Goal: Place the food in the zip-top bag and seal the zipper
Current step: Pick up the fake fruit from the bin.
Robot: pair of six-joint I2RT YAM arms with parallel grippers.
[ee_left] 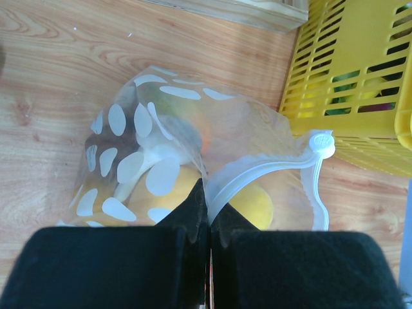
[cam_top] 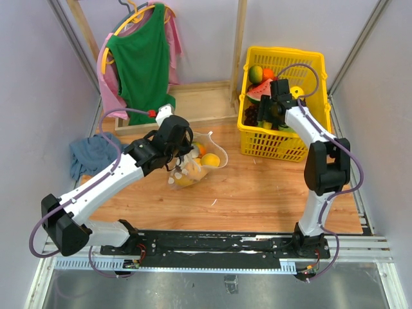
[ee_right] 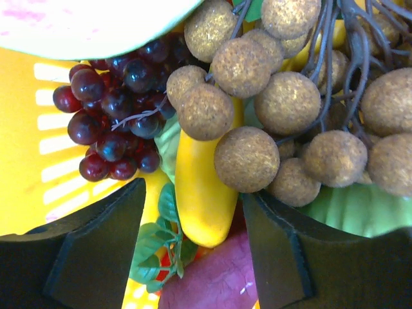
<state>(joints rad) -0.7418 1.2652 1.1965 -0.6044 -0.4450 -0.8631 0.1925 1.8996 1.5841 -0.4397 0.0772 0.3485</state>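
The clear dotted zip-top bag (cam_top: 195,162) lies on the wooden table, mouth open toward the basket. It holds an orange fruit (cam_top: 201,149) and a yellow round fruit (cam_top: 210,159). My left gripper (cam_top: 179,153) is shut on the bag's mouth edge. In the left wrist view the gripper (ee_left: 208,191) pinches the pale zipper strip (ee_left: 257,172), with the yellow fruit (ee_left: 257,205) behind it. My right gripper (cam_top: 270,114) is open, low inside the yellow basket (cam_top: 302,149). In the right wrist view the gripper (ee_right: 193,193) straddles a yellow banana (ee_right: 203,187), above a dark purple fruit (ee_right: 222,280).
The basket also holds a mango (cam_top: 256,73), a watermelon slice (cam_top: 261,91), dark red grapes (ee_right: 116,109) and a brown ball cluster (ee_right: 290,116). A blue cloth (cam_top: 93,153) lies at the left. A rack with a green shirt (cam_top: 143,55) stands behind.
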